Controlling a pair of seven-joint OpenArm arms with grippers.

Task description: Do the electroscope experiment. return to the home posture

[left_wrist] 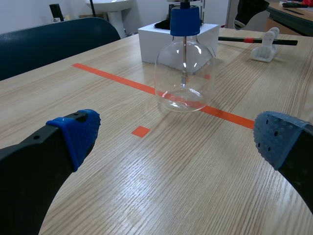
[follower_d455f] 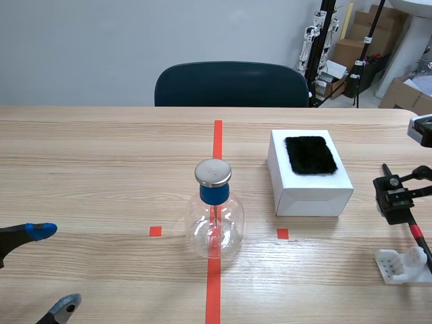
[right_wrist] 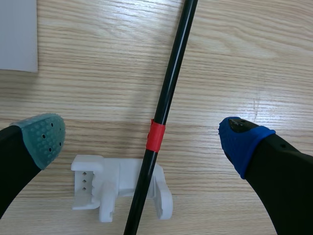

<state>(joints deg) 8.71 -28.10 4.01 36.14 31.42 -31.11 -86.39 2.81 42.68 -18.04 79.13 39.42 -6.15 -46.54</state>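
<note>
Flask point(follower_d455f: 214, 229) holds a thin rod point(left_wrist: 184, 63) (blue stopper point(follower_d455f: 214, 194)); left fingers point(left_wrist: 73, 132) and right fingers point(right_wrist: 41, 134) gape

Scene view: from between the arms, raised above the worktop point(follower_d455f: 101, 155), facing along it toward a dark chair point(follower_d455f: 233, 84) at the far edge, far enough back to span both sides. Left wrist view: low and close over the worktop, facing forward past the left gripper point(left_wrist: 177, 134) toward the electroscope point(left_wrist: 185, 73), with the white box point(left_wrist: 151, 41) behind. Right wrist view: close above, facing almost straight down past the right gripper point(right_wrist: 143, 138) onto the black rod point(right_wrist: 168, 83) and white stand point(right_wrist: 105, 188). Common to all three: rod and stand. Common to scene and left wrist views besides: electroscope, box, chair.
</note>
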